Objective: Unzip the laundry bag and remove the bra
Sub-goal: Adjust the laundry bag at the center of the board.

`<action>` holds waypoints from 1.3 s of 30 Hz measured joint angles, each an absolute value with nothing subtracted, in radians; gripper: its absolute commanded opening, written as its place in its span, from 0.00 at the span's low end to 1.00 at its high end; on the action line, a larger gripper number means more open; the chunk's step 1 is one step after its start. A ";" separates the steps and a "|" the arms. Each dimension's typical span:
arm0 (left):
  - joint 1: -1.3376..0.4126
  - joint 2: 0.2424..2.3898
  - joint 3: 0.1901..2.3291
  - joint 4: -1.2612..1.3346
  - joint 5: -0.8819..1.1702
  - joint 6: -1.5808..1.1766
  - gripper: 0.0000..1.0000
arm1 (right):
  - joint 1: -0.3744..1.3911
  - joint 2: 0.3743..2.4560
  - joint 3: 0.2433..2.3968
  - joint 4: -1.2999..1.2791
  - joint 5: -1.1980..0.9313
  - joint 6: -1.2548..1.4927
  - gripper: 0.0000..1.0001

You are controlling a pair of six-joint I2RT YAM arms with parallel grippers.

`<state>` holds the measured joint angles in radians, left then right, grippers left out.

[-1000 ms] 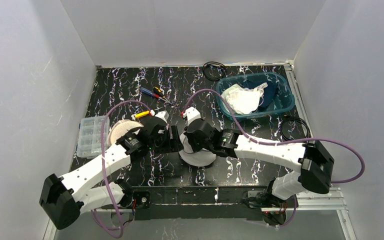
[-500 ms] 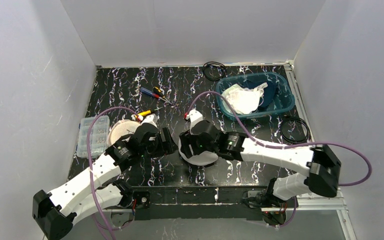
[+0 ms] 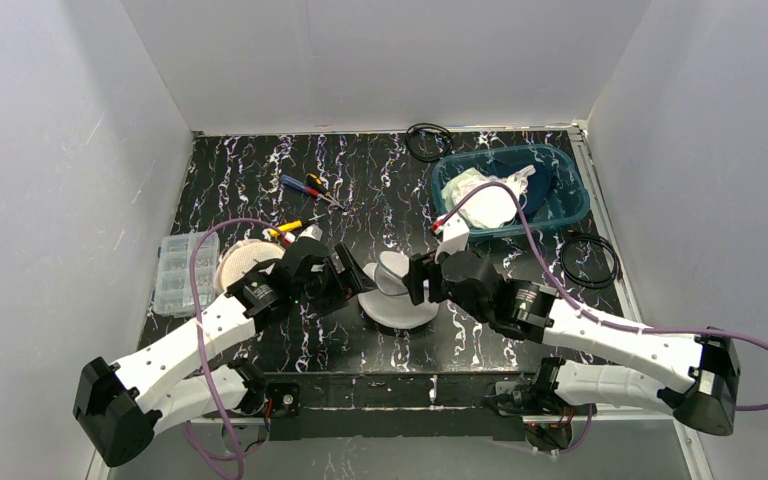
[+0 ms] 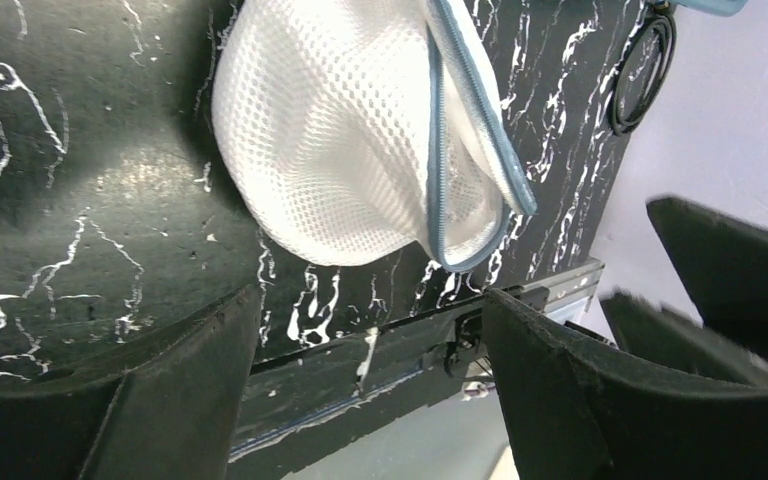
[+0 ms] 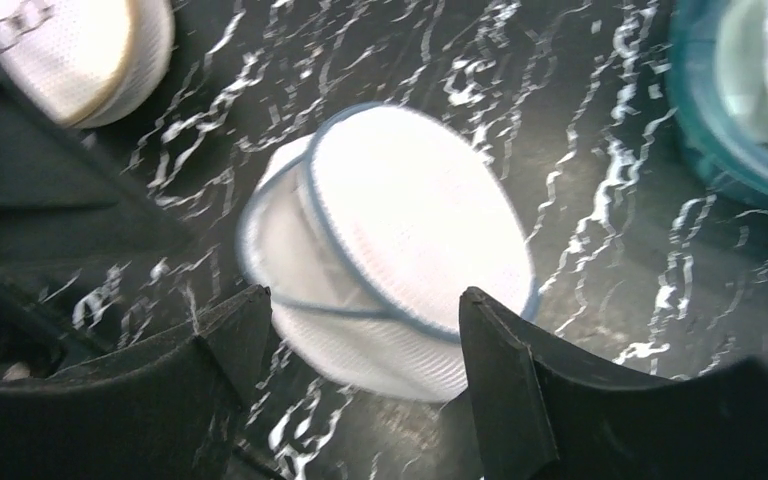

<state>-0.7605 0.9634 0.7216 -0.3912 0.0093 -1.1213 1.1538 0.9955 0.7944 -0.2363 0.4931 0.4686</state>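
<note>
Plainly, both arms flank the laundry bag [image 3: 397, 300], which sits mid-bench [image 3: 260, 170] toward the front edge. The left gripper [image 3: 358, 278] is just left of it, jaws spread, nothing between them. The right gripper [image 3: 416, 284] is just right of it, jaws likewise apart and empty. Neither looks to be touching the mesh, though the top view is too coarse to be sure.

Bag: a round white mesh clamshell with pale blue zipper trim [image 4: 438, 150] round the rim. It reads as at least partly unzipped. One round face tilts up off the other, and the trim lines part on one side and meet at the other. Bra not visible: the mesh is opaque from these angles. A beige-rimmed mesh dome [image 3: 243, 265] lies by the left arm; cannot tell what it is.

Handling, as judged: light and soft, likely to collapse under a pinch and to slide on the glossy bench if pushed from one side only. The trim is the firmest line, so the best hold. One gripper could pin the lower rim while the other lifts the raised flap by its trim to widen the mouth. The bra inside is probably springy, with straps prone to snag on zipper teeth. Take it by a cup edge and draw slowly.
</note>
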 measured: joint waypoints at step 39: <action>-0.775 1.267 0.950 -0.507 -0.026 -1.310 0.86 | 0.989 1.235 0.796 -0.102 0.115 0.152 0.16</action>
<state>-0.7746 1.2667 0.9501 -0.5068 -0.0257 -1.3098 0.9886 1.2346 0.7959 -0.1017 0.1154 0.1520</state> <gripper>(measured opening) 0.849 0.234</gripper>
